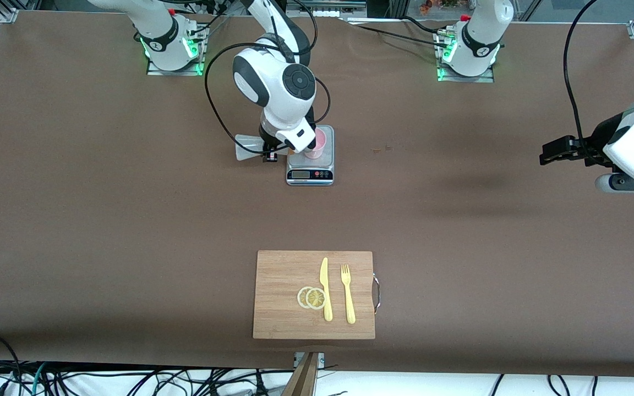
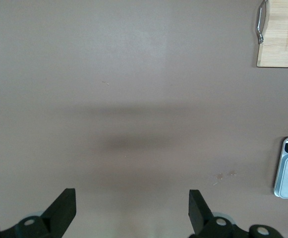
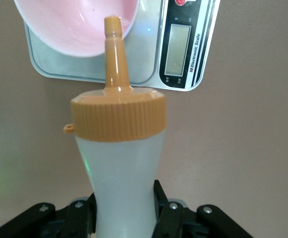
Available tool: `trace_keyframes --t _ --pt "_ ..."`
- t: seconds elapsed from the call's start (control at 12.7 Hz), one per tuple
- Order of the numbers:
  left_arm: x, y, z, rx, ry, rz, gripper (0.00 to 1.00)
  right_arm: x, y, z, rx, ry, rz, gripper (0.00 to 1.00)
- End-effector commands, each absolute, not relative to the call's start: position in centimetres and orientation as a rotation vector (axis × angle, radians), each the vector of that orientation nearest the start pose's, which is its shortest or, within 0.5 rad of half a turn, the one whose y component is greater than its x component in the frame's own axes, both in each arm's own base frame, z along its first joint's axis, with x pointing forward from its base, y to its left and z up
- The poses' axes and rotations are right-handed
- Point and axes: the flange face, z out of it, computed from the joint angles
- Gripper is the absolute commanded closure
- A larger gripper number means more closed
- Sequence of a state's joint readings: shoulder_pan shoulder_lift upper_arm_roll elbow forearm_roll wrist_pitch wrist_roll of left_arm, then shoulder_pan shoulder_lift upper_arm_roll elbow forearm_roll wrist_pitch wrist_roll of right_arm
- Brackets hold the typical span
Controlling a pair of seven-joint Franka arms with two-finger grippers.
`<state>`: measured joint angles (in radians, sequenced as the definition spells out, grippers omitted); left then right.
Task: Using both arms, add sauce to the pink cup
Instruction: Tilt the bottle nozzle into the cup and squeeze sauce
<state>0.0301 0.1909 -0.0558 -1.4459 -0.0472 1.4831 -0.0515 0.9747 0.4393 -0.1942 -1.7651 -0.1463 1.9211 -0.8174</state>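
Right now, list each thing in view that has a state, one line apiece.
Sauce bottle: capped, gripped, nozzle pointing at the cup.
Pink cup: upright on the scale, looks empty.
Scale: display unreadable.
Right gripper: shut on the bottle, over the scale.
Left gripper: open, waiting over bare table.

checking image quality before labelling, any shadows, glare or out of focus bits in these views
Front view: even light, soft arm shadows on the table. Left wrist view: a blurred dark shadow band on the table, the open left tool sharp. Right wrist view: the sauce bottle is crisp in the shut right tool; the pink cup is slightly soft.
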Motion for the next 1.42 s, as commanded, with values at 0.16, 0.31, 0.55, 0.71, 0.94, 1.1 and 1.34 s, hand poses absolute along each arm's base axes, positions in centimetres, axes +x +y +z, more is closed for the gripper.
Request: trace_keyframes --t 0.16,0.31,0.55,0.71,0.94,1.1,1.34 --pt "60.2 -1.4 57.1 -3.178 -0.004 0.248 0.00 42.8 44.4 31.4 1.866 2.120 -0.461 0.90" --pt "60.2 -1.4 57.1 -3.178 -0.001 0.248 0.00 42.3 44.7 31.3 1.864 2.113 -0.469 0.90" --pt "60.2 -1.4 57.1 -3.178 -0.001 0.248 0.00 42.2 44.8 31.4 1.874 2.100 -0.463 0.90" --pt "60.2 -1.4 57.1 -3.178 -0.001 0.248 0.00 42.2 44.9 31.4 1.872 2.101 -0.462 0.90" --pt "60.2 -1.4 57.1 -3.178 -0.001 0.248 0.00 42.2 44.8 31.4 1.874 2.102 -0.463 0.90" --pt "60.2 -1.4 57.1 -3.178 -0.001 0.248 0.00 42.6 44.6 31.9 1.900 2.101 -0.441 0.90" --pt "60.2 -1.4 57.1 -3.178 -0.001 0.248 0.00 42.7 44.8 33.9 1.990 2.129 -0.348 0.90"
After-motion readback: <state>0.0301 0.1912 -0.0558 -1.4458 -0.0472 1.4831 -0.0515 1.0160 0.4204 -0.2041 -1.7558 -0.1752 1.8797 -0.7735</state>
